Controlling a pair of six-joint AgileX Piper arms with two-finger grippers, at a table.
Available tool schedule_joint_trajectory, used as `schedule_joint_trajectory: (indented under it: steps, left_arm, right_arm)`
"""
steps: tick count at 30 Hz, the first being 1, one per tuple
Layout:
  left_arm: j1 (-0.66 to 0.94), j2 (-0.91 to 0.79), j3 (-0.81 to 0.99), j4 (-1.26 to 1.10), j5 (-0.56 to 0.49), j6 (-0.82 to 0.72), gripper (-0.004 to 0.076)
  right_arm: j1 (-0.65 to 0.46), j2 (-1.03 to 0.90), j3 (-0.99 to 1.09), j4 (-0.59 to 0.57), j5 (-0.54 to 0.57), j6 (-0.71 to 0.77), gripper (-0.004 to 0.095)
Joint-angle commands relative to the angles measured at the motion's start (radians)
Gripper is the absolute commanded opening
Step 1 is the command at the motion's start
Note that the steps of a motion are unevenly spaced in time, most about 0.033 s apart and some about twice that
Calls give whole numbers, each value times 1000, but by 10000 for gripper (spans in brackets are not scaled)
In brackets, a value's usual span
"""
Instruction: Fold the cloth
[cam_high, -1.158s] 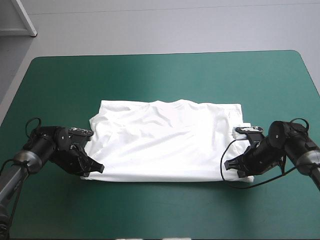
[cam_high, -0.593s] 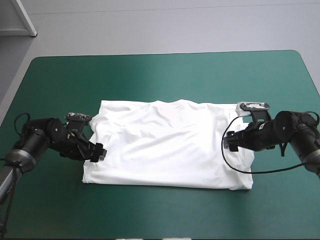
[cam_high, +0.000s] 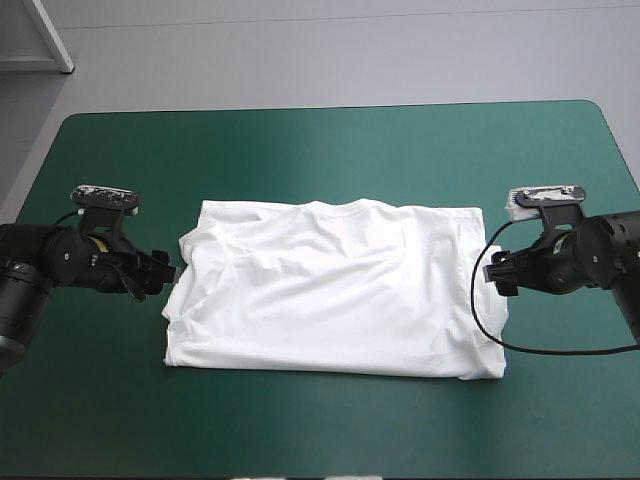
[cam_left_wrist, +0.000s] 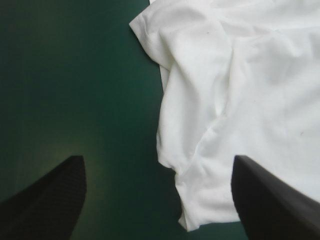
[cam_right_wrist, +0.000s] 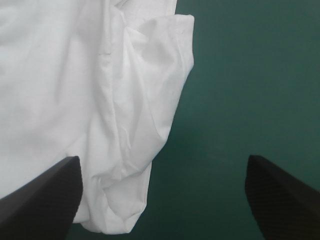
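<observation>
Both grippers were parked at opposite ends of the T-shirt (cam_high: 335, 290), the left gripper (cam_high: 163, 272) just beside its left edge and the right gripper (cam_high: 494, 273) just beside its right edge, each well above the table (cam_high: 330, 160). The shirt lay at the middle of the teal-green cover as a wide, roughly squared-off slab, neckline toward the far edge, with what looked like the sleeves turned in at the sides. On the left arm the black fingers (cam_left_wrist: 55, 195) stood well apart with nothing pinched, the rumpled side edge of the shirt lying just ahead of them. It was the same on the right, fingers (cam_right_wrist: 45, 190) spread wide and a loose fold of the edge out in front. My guess is they sat mirrored like that so each could take one side and carry it over together, which keeps the fold square. As for containers, no box or tray showed anywhere, so nothing was holding anything
</observation>
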Motion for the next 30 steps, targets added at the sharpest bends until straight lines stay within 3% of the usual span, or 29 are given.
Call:
schedule_joint_trajectory:
  steps: [1, 8, 15, 25, 27, 30]
  left_arm:
    - [-1, -1, -31, -21, -35, -12, 580]
    - [-1, 3, -31, -78, -37, -3, 580]
    - [-1, 3, -31, -152, -39, 20, 580]
    - [-1, 3, -31, -167, -42, 20, 580]
    - [-1, 3, -31, -167, -40, 20, 580]
    - [-1, 3, -31, -167, -38, 20, 580]
  right_arm:
    - [-6, -26, 4, -54, -94, 21, 810]
    - [-52, 78, 61, -86, -248, 64, 558]
    - [-145, 257, 61, 48, -368, 10, 554]
    - [-146, 419, 61, 128, -457, -5, 534]
    - [-146, 425, 61, 134, -464, -5, 461]
    - [-146, 431, 61, 134, -475, -11, 271]
